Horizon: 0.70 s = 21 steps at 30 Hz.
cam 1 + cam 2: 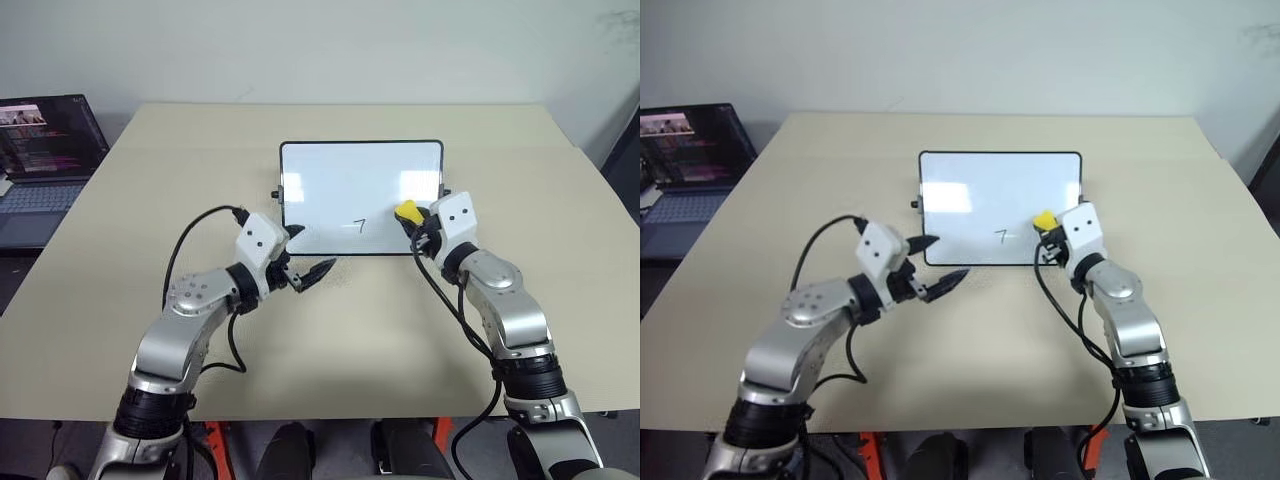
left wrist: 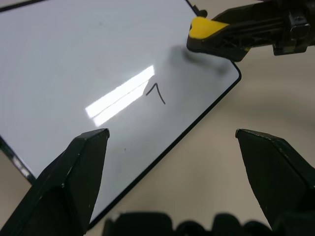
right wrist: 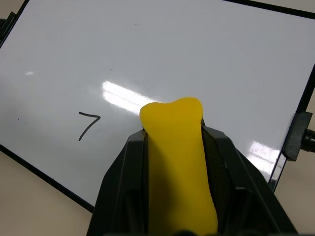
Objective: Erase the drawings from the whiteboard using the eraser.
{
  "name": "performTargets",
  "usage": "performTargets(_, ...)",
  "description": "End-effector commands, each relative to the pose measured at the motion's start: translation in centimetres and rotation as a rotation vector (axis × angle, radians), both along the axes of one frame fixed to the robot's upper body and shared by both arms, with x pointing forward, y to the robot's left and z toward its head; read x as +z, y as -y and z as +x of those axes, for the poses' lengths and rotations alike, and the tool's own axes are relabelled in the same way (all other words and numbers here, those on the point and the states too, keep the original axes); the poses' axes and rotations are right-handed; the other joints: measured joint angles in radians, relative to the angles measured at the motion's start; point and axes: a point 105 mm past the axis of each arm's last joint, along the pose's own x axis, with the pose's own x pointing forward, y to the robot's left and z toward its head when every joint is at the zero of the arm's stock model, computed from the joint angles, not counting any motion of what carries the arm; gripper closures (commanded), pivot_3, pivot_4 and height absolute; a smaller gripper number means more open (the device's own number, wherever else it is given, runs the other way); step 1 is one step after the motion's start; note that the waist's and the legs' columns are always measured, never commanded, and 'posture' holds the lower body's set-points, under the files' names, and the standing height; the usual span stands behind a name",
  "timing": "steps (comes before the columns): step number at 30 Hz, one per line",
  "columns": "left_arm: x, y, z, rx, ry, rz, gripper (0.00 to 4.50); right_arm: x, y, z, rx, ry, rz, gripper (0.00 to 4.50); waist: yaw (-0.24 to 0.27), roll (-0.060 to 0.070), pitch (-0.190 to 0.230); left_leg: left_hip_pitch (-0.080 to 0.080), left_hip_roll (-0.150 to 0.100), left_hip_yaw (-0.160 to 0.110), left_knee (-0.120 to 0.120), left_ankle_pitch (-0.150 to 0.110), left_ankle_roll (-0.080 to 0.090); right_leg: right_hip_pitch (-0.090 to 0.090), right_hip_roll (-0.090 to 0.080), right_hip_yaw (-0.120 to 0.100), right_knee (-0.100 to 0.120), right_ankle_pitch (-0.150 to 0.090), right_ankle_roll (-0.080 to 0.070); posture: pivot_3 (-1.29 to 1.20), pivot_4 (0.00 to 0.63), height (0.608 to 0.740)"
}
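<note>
Eraser point(image 3: 179, 162): small yellow block, likely light and slightly soft; gripped by its sides, right gripper point(image 1: 420, 226) fingers clamped shut on it, over the whiteboard's point(image 1: 340, 180) lower right. Whiteboard: centre of the bench point(image 1: 330, 340), stiff, glossy, probably slippery. One drawing, "7" point(image 1: 359, 226), near its lower edge. Left gripper point(image 1: 307, 262) fingers spread wide, empty. No containers.

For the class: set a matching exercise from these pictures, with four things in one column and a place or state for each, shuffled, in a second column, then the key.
1. eraser
2. left gripper
3. laptop
4. drawing "7"

a. open, at the whiteboard's near left corner
b. on the whiteboard, near its front edge
c. off the table's far left corner
d. pinched in the right gripper

Pairs: 1-d, 2-a, 3-c, 4-b
</note>
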Motion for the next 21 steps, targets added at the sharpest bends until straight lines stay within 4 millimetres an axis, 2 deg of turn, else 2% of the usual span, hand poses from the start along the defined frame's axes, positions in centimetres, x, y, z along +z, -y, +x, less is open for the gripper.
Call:
performTargets(1,1.5,-0.5,-0.1,0.035,0.062,-0.005,0.00,1.4,-0.1,-0.2,0.000,0.055,0.013,3.27,0.000,0.000,0.000,0.000,0.000,0.000,0.000,0.000,0.000,0.000,0.000,0.000,0.000,0.000,0.000,0.00,0.150,0.740)
performTargets(5,1.6,-1.4,0.1,0.065,0.065,0.001,0.00,1.2,0.1,-0.3,0.001,0.047,0.006,3.27,0.000,0.000,0.000,0.000,0.000,0.000,0.000,0.000,0.000,0.000,0.000,0.000,0.000,0.000,0.000,0.00,0.150,0.740)
performTargets(12,1.5,-1.6,0.0,0.064,0.065,0.010,0.00,1.1,-0.1,-0.2,0.006,0.046,-0.002,3.27,0.000,0.000,0.000,0.000,0.000,0.000,0.000,0.000,0.000,0.000,0.000,0.000,0.000,0.000,0.000,0.00,0.150,0.740)
performTargets(21,1.3,-1.4,0.2,0.058,0.067,0.011,0.00,2.1,-1.9,-0.2,0.062,0.097,-0.010,3.27,0.000,0.000,0.000,0.000,0.000,0.000,0.000,0.000,0.000,0.000,0.000,0.000,0.000,0.000,0.000,0.00,0.150,0.740)
